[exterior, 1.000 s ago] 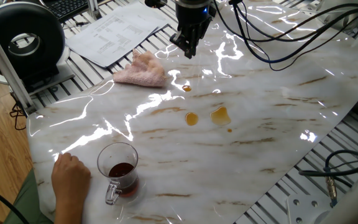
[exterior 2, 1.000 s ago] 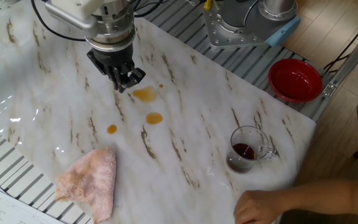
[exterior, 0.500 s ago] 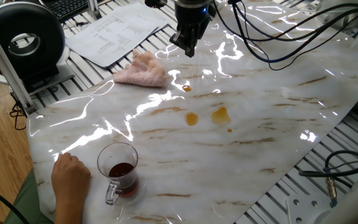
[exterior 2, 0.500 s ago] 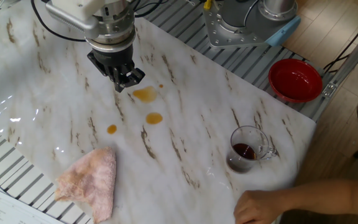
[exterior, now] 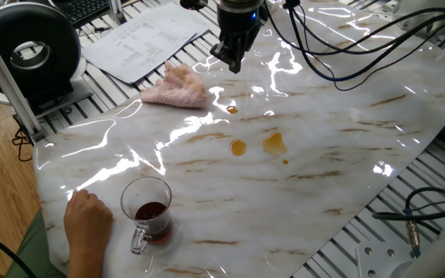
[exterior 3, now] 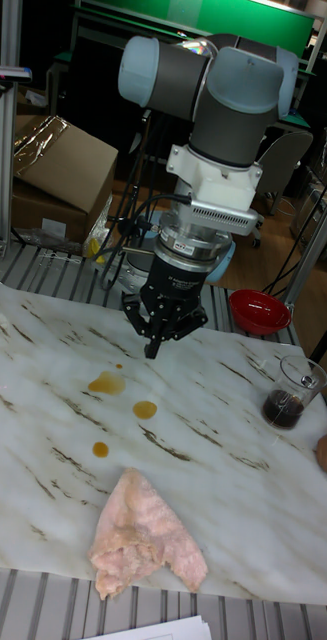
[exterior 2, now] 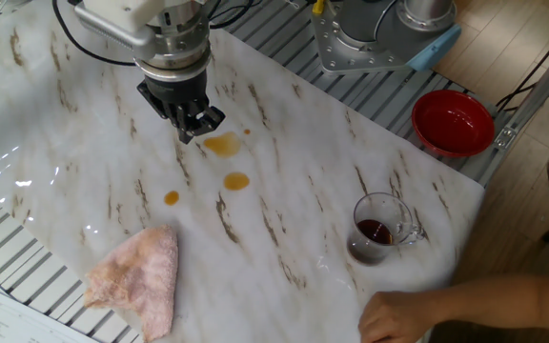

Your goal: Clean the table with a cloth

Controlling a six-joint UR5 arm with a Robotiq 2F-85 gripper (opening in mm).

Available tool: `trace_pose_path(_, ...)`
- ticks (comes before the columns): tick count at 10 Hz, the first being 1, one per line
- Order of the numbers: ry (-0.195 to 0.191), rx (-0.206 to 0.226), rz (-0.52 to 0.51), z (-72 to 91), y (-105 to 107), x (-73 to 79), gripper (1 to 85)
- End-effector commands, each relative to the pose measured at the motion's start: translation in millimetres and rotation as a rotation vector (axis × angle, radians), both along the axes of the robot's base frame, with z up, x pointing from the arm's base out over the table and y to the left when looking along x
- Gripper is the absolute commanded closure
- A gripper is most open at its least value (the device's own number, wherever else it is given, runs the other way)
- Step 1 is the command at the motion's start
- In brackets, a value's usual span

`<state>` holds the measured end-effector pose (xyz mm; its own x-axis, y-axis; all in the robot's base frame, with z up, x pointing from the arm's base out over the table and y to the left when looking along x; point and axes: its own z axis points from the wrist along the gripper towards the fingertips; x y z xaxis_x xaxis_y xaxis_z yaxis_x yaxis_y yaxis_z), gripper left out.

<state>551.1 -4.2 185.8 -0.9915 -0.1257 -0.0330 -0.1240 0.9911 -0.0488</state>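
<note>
The table (exterior: 338, 147) (exterior 2: 294, 210) (exterior 3: 233, 480) is a glossy white marble-patterned sheet with four amber spill spots (exterior: 273, 143) (exterior 2: 222, 145) (exterior 3: 107, 382) near its middle. The cloth (exterior: 178, 86) (exterior 2: 141, 276) (exterior 3: 143, 535), a bunched pale-pink rag, lies flat near one edge of the sheet, untouched. My gripper (exterior: 234, 63) (exterior 2: 193, 130) (exterior 3: 152, 347) hangs well above the sheet beside the largest spot. It is well apart from the cloth. Its fingers meet in a point and hold nothing.
A glass mug of dark liquid (exterior: 147, 208) (exterior 2: 379, 229) (exterior 3: 288, 392) stands on the sheet, with a person's hand (exterior: 87, 220) (exterior 2: 417, 314) next to it. A red bowl (exterior 2: 453, 121) (exterior 3: 258, 311) sits off the sheet. Printed papers (exterior: 141, 35) and a black round device (exterior: 29, 50) lie beyond the cloth.
My gripper has hardly moved over the sheet, staying shut. The cloth, mug and hand have not moved.
</note>
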Motion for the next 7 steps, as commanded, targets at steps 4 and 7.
trace_pose_path(4,-0.008,0.025,-0.023,1.2,7.3,2.6,80.0)
trace_pose_path(7,-0.048,0.067,-0.026,1.8,18.1,12.9,74.0)
